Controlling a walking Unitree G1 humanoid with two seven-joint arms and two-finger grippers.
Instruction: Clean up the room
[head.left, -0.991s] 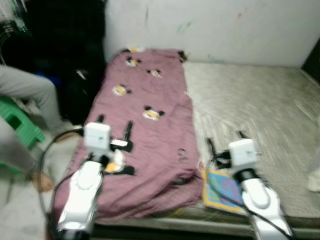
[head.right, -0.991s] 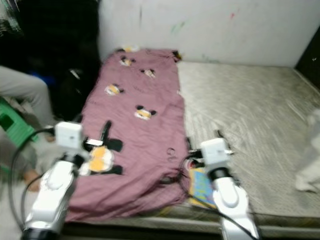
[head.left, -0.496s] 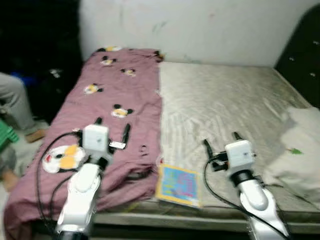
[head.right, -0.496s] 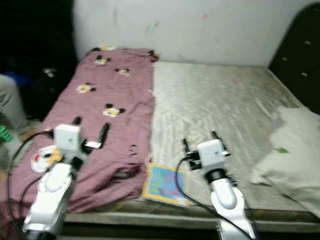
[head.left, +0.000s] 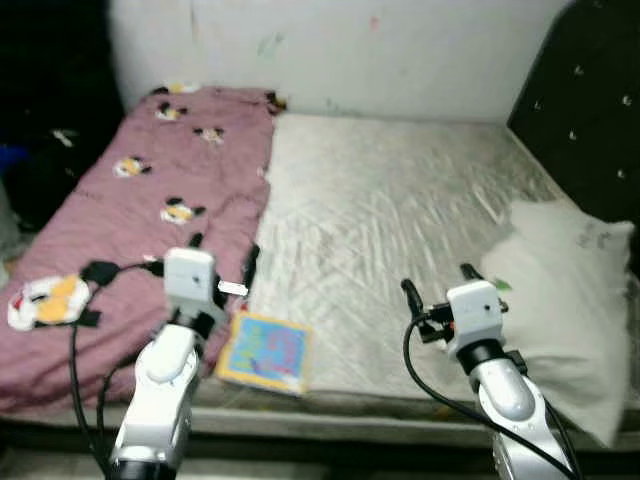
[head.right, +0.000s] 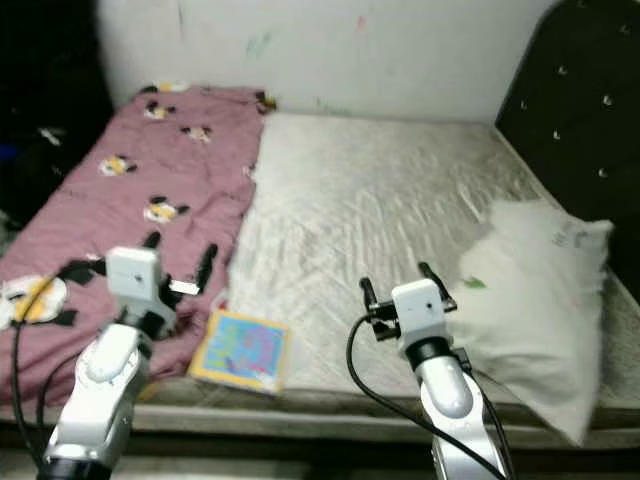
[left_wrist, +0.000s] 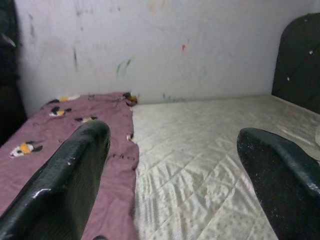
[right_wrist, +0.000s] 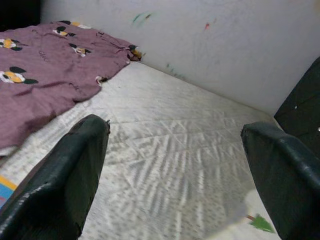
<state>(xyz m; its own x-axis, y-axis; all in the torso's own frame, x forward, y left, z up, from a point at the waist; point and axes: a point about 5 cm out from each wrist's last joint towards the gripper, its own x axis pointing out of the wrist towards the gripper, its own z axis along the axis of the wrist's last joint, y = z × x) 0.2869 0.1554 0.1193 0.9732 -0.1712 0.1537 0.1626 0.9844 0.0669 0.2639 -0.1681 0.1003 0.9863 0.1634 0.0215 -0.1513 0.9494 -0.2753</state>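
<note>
we held our left gripper (head.left: 222, 262) and right gripper (head.left: 438, 281) up over the near edge of the bed's bare quilted grey mattress (head.left: 390, 210), both spread wide with nothing between the fingers. a colourful flat picture book (head.left: 264, 352) lay on the mattress edge just below and right of the left gripper. a maroon blanket with cartoon mouse prints (head.left: 130, 200) lay left of it. a white pillow (head.left: 560, 290) sat right of the right gripper, by the black padded headboard (head.left: 580, 100).
</note>
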